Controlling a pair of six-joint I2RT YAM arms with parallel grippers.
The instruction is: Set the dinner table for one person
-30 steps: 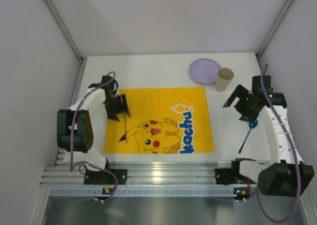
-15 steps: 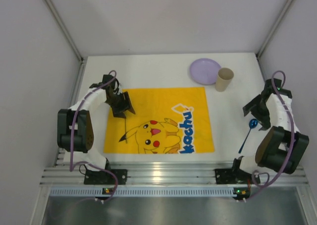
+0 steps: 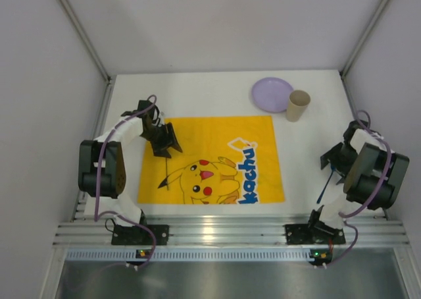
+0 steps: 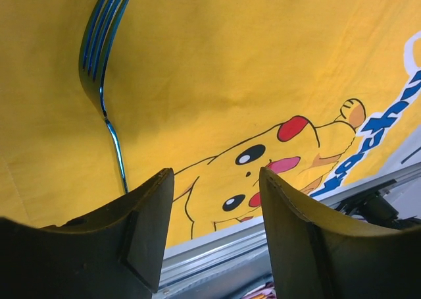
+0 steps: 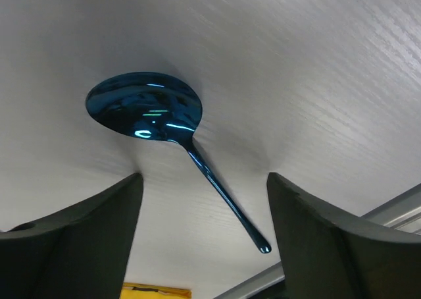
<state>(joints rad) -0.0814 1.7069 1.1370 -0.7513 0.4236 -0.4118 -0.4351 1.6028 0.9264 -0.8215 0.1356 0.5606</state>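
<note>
The dinner table [image 3: 197,91] is a plain white tabletop that fills the floor of a white-walled enclosure. A ribbed aluminium rail [image 3: 217,233] runs along its near edge and carries both arm bases. A yellow Pikachu-print mat [image 3: 217,137] lies flat on the middle of the table, with its printed lettering toward the right side.

A blue metallic fork [image 4: 99,62] lies on the left part of the mat, beside the Pikachu figure, with its tines pointing to the far side and its handle toward the rail. The left gripper [image 4: 214,177] hangs low over the mat just by the fork's far end. Its jaws are apart and grip nothing, and the fork lies to one side of them, not between them.

A blue spoon [image 5: 145,108] rests bowl-up on bare table to the right of the mat, with its handle angled toward the rail. The right gripper [image 5: 204,180] is poised above it, fingers spread and empty. From overhead the folded right arm covers the bowl, so only the handle shows there.

At the far right, just beyond the mat's corner, sits a lilac plate [image 3: 272,93]. A beige cup [image 3: 298,105] stands upright just beside its right rim; whether the two touch cannot be told.
</note>
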